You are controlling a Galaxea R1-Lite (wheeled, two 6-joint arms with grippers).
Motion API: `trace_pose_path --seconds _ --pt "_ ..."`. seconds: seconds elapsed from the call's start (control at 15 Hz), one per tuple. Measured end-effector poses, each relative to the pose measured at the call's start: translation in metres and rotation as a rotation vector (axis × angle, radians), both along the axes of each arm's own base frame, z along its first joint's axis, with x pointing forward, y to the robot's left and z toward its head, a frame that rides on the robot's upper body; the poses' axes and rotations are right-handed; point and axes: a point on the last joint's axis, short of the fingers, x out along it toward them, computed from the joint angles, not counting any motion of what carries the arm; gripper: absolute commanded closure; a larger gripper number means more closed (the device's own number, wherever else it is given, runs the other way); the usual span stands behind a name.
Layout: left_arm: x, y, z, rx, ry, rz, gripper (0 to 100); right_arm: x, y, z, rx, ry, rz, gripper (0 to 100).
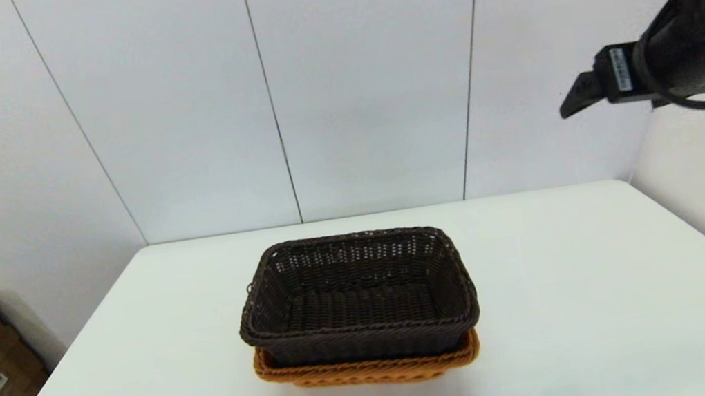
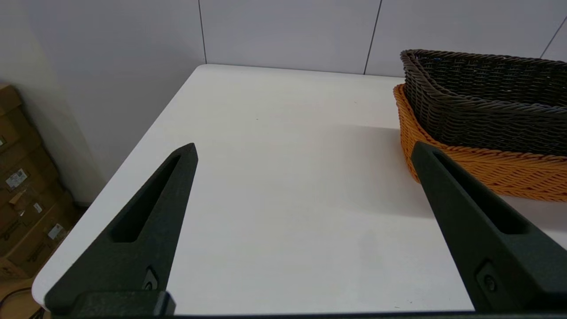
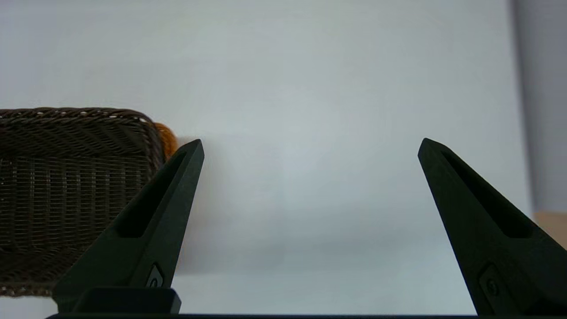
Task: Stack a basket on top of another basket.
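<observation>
A: Where does the dark brown rectangular woven wicker basket sit relative to the robot's fingers?

B: It is nested in the orange-tan rectangular woven wicker basket near the middle of the white worktop, off to one side of both grippers. The left gripper is held level well above bare worktop, its two fingers spread wide with nothing between them; the stacked pair lies just beyond its right-hand finger. The right gripper is raised well above the worktop, fingers likewise wide apart and empty, and the dark basket shows beside and below one finger.

A: So the stacking looks done?

B: It appears so. The dark basket's braided rim rides above the tan rim all round, and only a strip of orange shows beneath it. It sits a little skewed, though seemingly settled.

A: If the robot had to take hold again, how would the basket handle?

B: Probably light and fairly stiff, with some give in the open-weave sides. The weave should offer good friction, so slipping seems unlikely. The braided rim on a short side is the likely hold, one finger inside the wall and one outside.
</observation>
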Motion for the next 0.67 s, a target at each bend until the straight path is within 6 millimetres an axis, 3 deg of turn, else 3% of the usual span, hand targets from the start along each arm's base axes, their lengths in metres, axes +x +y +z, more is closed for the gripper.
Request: trace_pose_path --seconds 0.4,0.67 --pt "0.000 0.000 0.000 0.000 0.000 0.000 0 -0.120 -0.040 0.061 -0.003 -0.184 -0.057 0" --pt "0.000 0.000 0.000 0.000 0.000 0.000 0 -0.208 -0.059 0.076 0.000 -0.309 -0.081 0"
